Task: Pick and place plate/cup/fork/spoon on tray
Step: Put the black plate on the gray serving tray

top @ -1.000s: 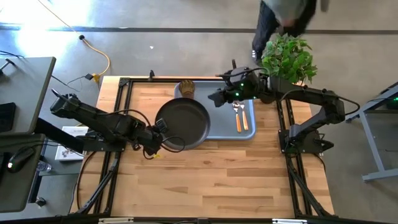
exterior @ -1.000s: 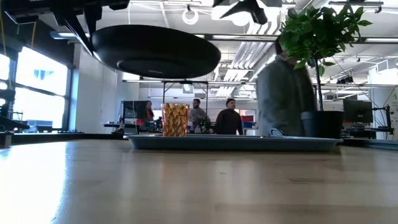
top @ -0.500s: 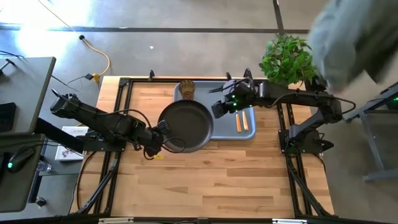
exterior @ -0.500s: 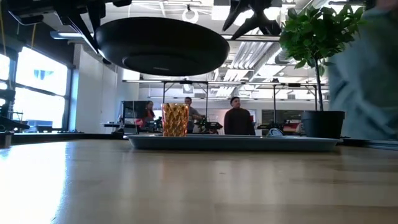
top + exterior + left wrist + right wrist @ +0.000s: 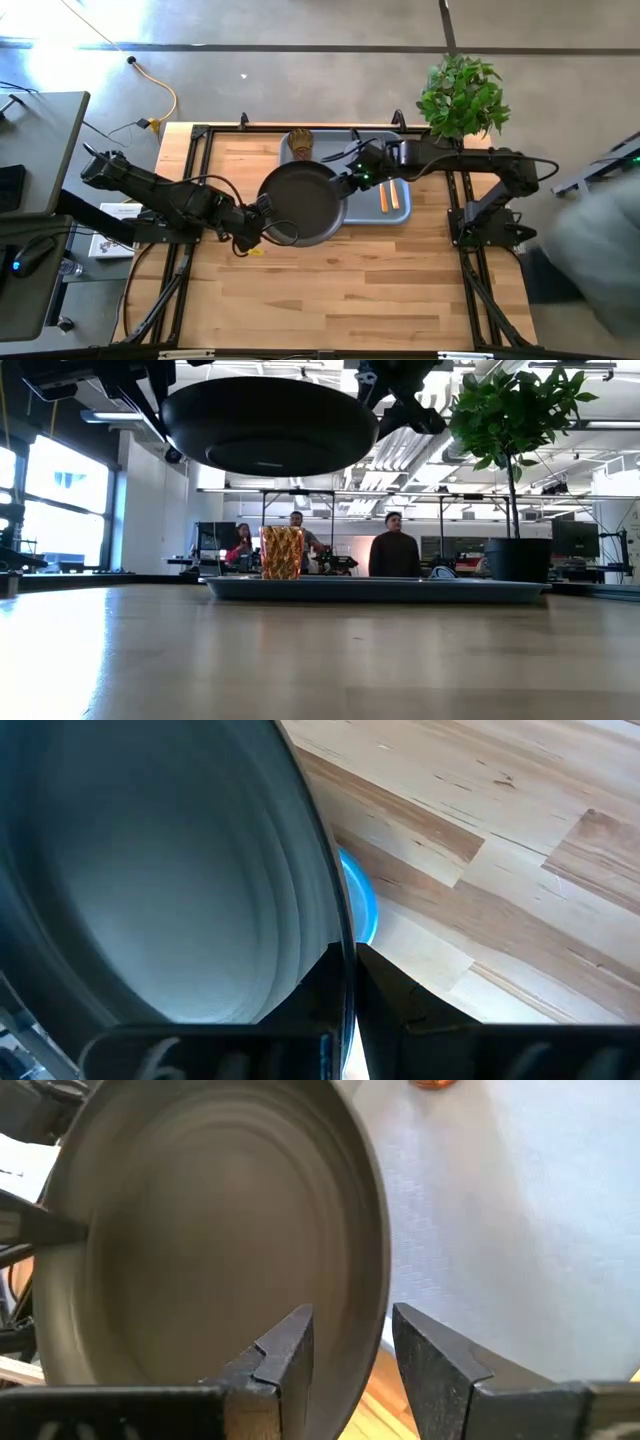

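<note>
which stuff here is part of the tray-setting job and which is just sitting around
Part of the job:
tray
plate, held in the air by the left gripper, with the open right gripper at its far rim
cup, on the tray
fork and spoon, on the tray

Just around:
potted plant
yellow cable
</note>
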Robot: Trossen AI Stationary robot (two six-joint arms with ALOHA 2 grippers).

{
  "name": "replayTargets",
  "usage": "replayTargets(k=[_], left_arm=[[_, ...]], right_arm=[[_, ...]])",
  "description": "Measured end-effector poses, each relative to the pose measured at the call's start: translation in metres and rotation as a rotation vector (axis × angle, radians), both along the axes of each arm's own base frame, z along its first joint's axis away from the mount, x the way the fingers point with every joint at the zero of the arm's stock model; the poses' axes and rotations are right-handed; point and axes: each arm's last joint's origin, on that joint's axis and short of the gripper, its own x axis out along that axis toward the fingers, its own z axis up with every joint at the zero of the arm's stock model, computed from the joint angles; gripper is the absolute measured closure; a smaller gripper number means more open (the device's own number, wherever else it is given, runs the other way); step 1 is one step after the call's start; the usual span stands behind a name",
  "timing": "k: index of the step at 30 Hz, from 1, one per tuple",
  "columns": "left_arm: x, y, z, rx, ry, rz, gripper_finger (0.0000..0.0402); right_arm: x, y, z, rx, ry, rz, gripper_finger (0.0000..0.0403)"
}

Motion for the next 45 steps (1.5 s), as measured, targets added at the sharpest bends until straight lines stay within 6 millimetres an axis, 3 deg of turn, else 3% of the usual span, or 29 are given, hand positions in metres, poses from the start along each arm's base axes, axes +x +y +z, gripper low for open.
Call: replayTargets(k=[11,21,28,39,45], left_arm=[[0.001,0.000,0.000,0.004,-0.007,-0.002,0.0397],[0.001,0.000,0.000,0.004,-0.010,-0.003,0.0397],[0.001,0.000,0.000,0.006,-0.012,-0.001,0.0394],[0.001,0.000,0.001,-0.014,-0.040,0.062,0.0328],[0.002,0.000,0.001,-0.077,-0.079,0.179,0.0280]], right_arm=[[0.007,-0.001,-0.012,0.026,0.045,-0.019,0.0279],[0.004,0.000,-0.014,0.052,0.076,-0.067,0.0390],[0.004,-0.001,-0.014,0.053,0.072,-0.090,0.0399],[0.004,-0.001,-0.015,0.057,0.079,-0.096,0.0402],[0.003,-0.001,-0.015,0.052,0.092,-0.090,0.0402]])
